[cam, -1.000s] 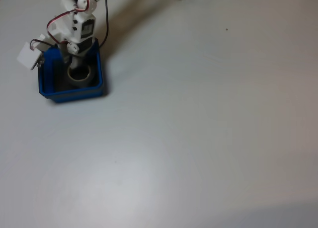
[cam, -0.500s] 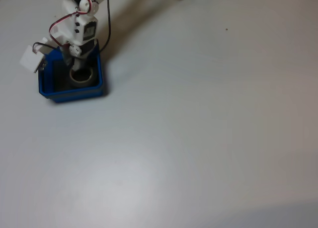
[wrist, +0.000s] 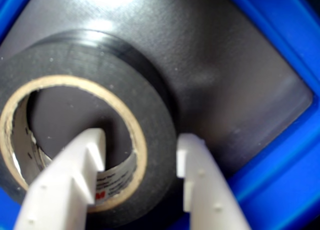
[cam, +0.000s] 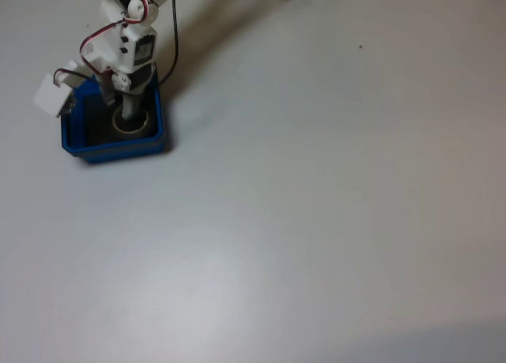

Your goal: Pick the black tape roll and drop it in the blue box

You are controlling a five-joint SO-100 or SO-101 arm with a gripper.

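Note:
The black tape roll (wrist: 90, 64) with its beige core lies flat on the dark floor of the blue box (wrist: 280, 155). My gripper (wrist: 141, 140) straddles the roll's near wall, one white finger (wrist: 75, 175) inside the core and the other outside. The inner finger stands clear of the core, so the jaws are open. In the fixed view the box (cam: 118, 148) sits at the upper left of the table. There the arm reaches down into it, the gripper (cam: 129, 114) right over the roll (cam: 118, 128).
The white arm with red and black cables (cam: 126, 39) comes from the top edge in the fixed view. The white tabletop (cam: 316, 205) stretches right and forward of the box. A small dark speck (cam: 360, 47) lies at the upper right.
The arm has shifted slightly over the box, and its white side block has drifted a little down and right. The roll stays inside the box.

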